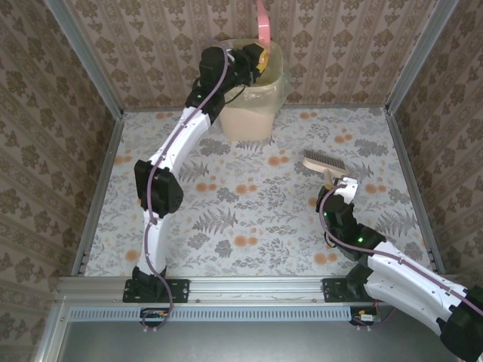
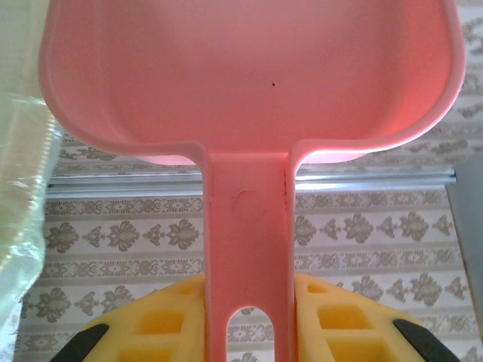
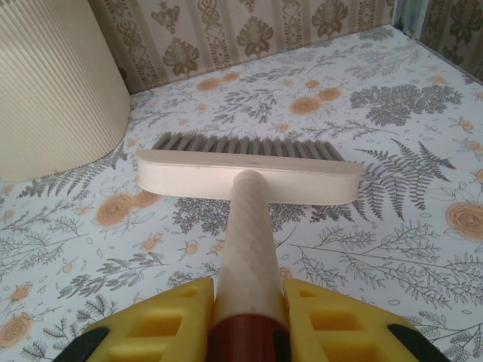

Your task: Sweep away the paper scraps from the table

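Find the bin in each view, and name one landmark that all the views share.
Top external: the bin stands top centre, against the far wall, under the raised dustpan.
Left wrist: at the left edge, what looks like the bin's plastic liner, beside the dustpan.
Right wrist: top left corner, beyond the brush.
Shared landmark: the brown patterned wall.

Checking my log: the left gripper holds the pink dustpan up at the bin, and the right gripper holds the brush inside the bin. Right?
Not quite. The right gripper holds the brush low over the table, apart from the bin, as the right wrist view shows. The rest stands.
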Controlling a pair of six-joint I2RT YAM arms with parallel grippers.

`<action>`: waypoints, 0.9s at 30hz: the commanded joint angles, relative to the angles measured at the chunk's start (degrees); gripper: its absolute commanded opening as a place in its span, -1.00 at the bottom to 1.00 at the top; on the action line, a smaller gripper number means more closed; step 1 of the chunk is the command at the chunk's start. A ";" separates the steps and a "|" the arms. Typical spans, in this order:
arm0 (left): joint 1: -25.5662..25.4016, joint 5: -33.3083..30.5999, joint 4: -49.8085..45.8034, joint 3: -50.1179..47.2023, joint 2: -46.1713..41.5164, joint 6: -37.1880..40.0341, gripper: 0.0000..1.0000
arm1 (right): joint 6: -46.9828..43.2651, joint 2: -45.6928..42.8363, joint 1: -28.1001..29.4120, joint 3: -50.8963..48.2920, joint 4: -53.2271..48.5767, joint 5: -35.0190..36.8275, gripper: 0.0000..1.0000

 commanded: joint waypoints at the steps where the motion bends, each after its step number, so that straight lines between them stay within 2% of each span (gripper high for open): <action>1: -1.26 4.07 -3.36 4.24 -4.72 6.52 -1.00 | -1.12 -0.81 -0.30 -0.03 2.22 2.77 -1.00; 6: -3.71 7.05 -8.72 0.05 -10.82 15.20 -1.00 | -1.09 -1.02 -0.38 -0.20 2.12 3.36 -1.00; 11: -8.02 8.54 -23.49 -2.75 -17.62 31.78 -1.00 | -1.63 -1.07 -0.46 -0.43 2.13 3.32 -1.00; 14: -10.87 7.00 -26.20 -11.70 -24.71 40.36 -1.00 | -2.13 -1.41 -0.57 -0.73 2.37 3.19 -1.00; 18: -15.08 -0.57 -28.05 -25.34 -35.31 50.30 -1.00 | -3.23 -1.98 -0.71 -1.82 4.24 2.08 -1.00; 22: -20.17 -12.32 -31.14 -36.82 -44.01 58.46 -1.00 | -4.89 -2.14 -0.87 -2.48 6.22 0.87 -1.00; 27: -22.84 -21.48 -32.63 -48.70 -50.79 60.14 -1.00 | -6.08 -1.51 -1.13 -3.36 8.38 -0.06 -1.00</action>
